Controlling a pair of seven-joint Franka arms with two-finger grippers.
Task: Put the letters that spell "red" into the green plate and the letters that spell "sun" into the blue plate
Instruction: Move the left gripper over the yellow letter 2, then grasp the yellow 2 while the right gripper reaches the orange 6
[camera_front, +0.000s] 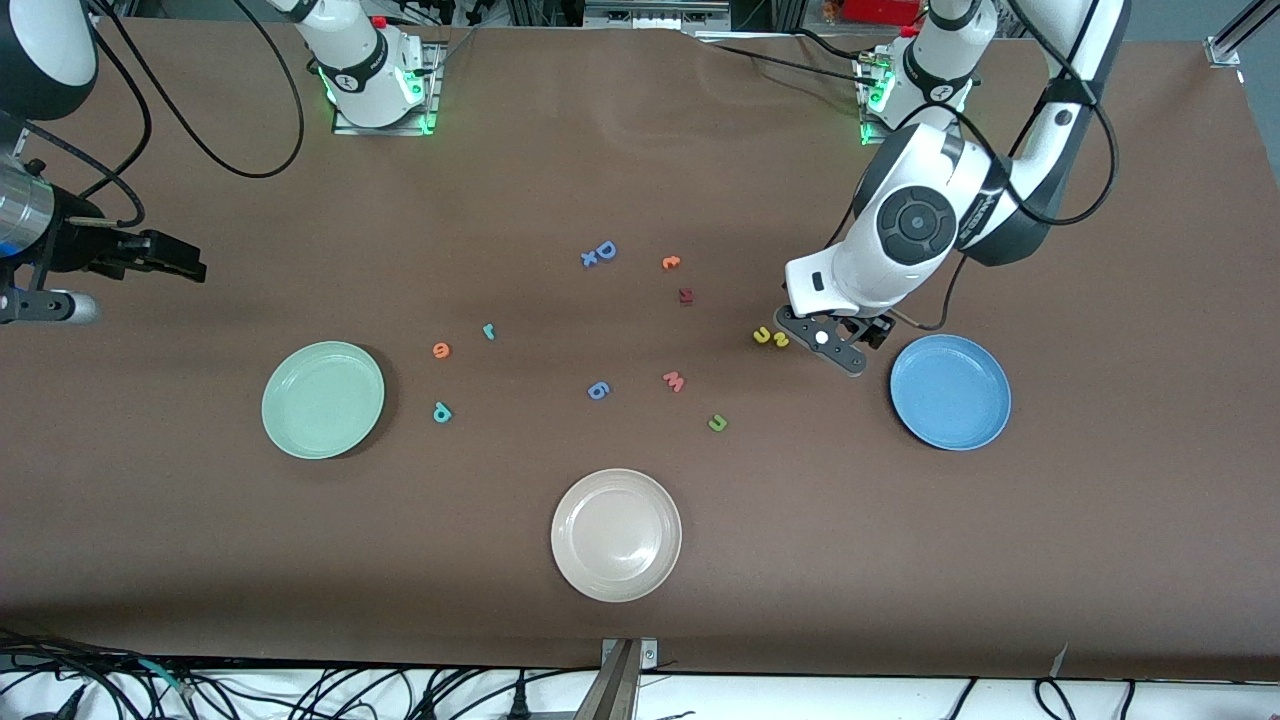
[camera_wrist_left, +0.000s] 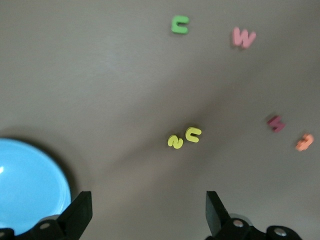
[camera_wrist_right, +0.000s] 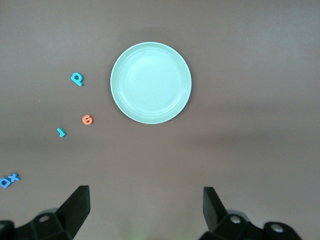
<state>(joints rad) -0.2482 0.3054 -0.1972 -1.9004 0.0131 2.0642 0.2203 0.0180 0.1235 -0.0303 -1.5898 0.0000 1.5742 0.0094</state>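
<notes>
The green plate (camera_front: 322, 399) (camera_wrist_right: 151, 82) lies toward the right arm's end, with the orange "e" (camera_front: 441, 350) (camera_wrist_right: 87, 119), teal "r" (camera_front: 488, 331) (camera_wrist_right: 61, 132) and teal "d" (camera_front: 442, 412) (camera_wrist_right: 76, 78) on the table beside it. The blue plate (camera_front: 950, 392) (camera_wrist_left: 30, 185) lies toward the left arm's end. Yellow "s" (camera_front: 780, 341) (camera_wrist_left: 175, 142) and "u" (camera_front: 762, 336) (camera_wrist_left: 193, 134) touch each other; the olive "n" (camera_front: 717, 423) (camera_wrist_left: 180, 24) lies nearer the camera. My left gripper (camera_front: 828, 342) (camera_wrist_left: 148, 210) hangs open over bare table between the yellow pair and the blue plate. My right gripper (camera_front: 185, 260) (camera_wrist_right: 145, 205) waits open, high over its end of the table.
A beige-white plate (camera_front: 616, 534) sits nearest the camera. Other letters lie mid-table: pink "w" (camera_front: 674, 381) (camera_wrist_left: 243, 37), a blue figure (camera_front: 598, 390), a big blue "D" with an "x" (camera_front: 600, 253), a dark red letter (camera_front: 686, 296) and an orange one (camera_front: 671, 262).
</notes>
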